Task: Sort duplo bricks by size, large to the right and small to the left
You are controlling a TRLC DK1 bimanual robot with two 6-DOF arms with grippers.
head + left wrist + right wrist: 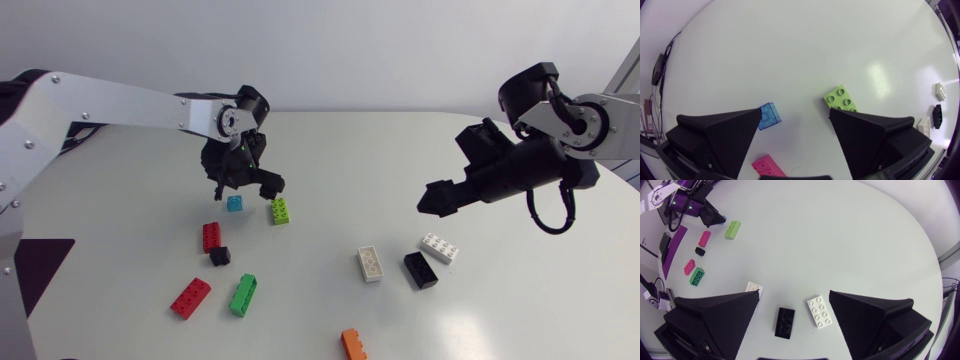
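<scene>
Both pairs of fingers stand apart, empty: our left gripper (245,188) centre-left over blue brick (234,203) and lime brick (280,210), right gripper (430,204) centre-right.

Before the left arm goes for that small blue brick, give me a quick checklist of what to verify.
1. Left gripper open and empty: ok.
2. Small blue brick apart from the lime brick: ok.
3. Small blue brick centred in the left gripper's gap: not ok, it lies by one finger's tip.
4. Right gripper open, empty, well away from the left gripper: ok.
5. Left gripper's height over the table: several centimetres.
</scene>
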